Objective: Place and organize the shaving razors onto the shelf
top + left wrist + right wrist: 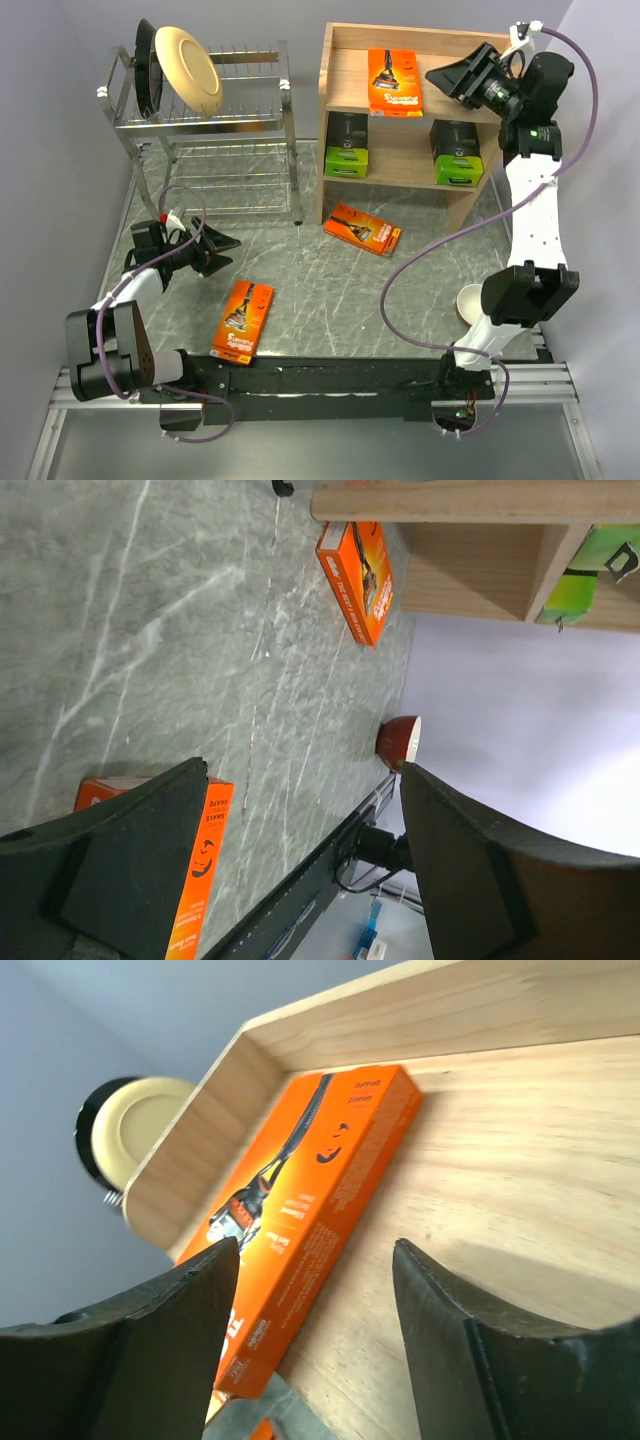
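One orange razor pack (394, 82) (310, 1190) lies flat on the top of the wooden shelf (340, 60) (520, 1160). Two black packs with green ends (347, 145) (456, 152) stand on the lower tier. A second orange pack (362, 229) (360, 575) lies on the table in front of the shelf. A third (242, 318) (195, 870) lies near the front edge. My right gripper (445, 85) (315, 1250) hovers open over the shelf top, just right of the pack there, holding nothing. My left gripper (230, 252) (303, 770) is open and empty, left of the front pack.
A chrome dish rack (215, 120) stands at the back left with a cream plate (185, 65) and a dark plate (148, 70) in it. A small cup (468, 300) (398, 742) sits by the right arm's base. Walls close in on both sides.
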You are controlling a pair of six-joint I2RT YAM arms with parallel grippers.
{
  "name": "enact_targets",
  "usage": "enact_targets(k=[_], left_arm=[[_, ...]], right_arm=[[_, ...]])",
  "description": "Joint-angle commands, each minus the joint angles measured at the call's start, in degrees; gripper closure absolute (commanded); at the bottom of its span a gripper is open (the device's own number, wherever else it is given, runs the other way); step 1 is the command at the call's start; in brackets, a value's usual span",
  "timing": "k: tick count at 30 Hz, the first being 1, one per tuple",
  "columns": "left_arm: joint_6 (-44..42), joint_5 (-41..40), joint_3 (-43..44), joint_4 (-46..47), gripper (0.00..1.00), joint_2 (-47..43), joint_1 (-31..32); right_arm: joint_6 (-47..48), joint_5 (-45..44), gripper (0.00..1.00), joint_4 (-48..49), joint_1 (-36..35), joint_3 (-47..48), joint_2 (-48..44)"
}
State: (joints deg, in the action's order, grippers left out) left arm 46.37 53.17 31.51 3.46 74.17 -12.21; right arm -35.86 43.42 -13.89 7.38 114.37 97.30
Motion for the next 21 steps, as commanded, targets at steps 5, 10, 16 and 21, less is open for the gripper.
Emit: enact_targets(k=[5,10,16,21], left_arm=[[1.71,-0.87,0.75,2.86,0.17,2.82,-0.27],[1.36,-2.36,0.49,3.21,0.17,3.26,-0.27],[1.71,-3.77,0.05,2.86,0.17,1.77,-0.36],[2.58,-5.18,-2.15,4.01,0.16,-0.25,-0.71]], right_arm=[[6.85,-2.46,0.31,5.62,-1.21,1.29,-5.45],[14.74,-9.82,0.44,0.81,-10.34,11.22,-1.50],[21.86,-35.47,0.70,-3.41,-25.29,15.01,2.01],[24.43,-50.68,0.98,-5.00,-32.94,17.20,4.56]])
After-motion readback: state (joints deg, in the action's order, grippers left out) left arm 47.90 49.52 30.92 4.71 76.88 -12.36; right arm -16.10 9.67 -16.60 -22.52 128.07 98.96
